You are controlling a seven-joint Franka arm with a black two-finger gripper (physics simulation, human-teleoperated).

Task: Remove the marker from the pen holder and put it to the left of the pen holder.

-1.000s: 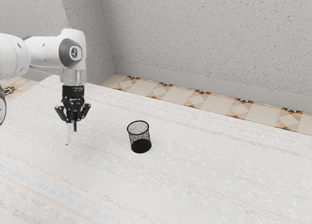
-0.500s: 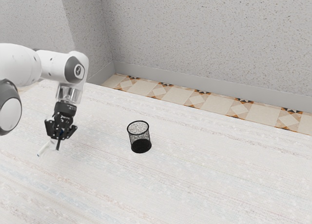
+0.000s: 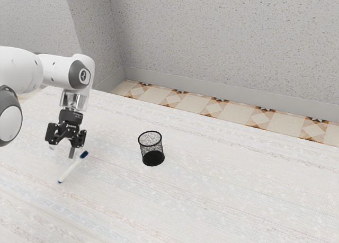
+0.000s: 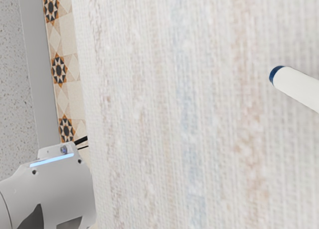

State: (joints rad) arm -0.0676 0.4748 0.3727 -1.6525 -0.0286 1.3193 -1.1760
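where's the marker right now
In the exterior view, the marker is just below the open gripper, on the exterior view's left of the empty black mesh pen holder.

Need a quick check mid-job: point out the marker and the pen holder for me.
Marker (image 3: 71, 169): exterior view, middle of its white barrel.
Pen holder (image 3: 152, 149): exterior view, near side of its mesh wall, below the rim.

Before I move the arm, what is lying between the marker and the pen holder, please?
The stretch between the marker and the pen holder is bare tabletop, as the exterior view shows.
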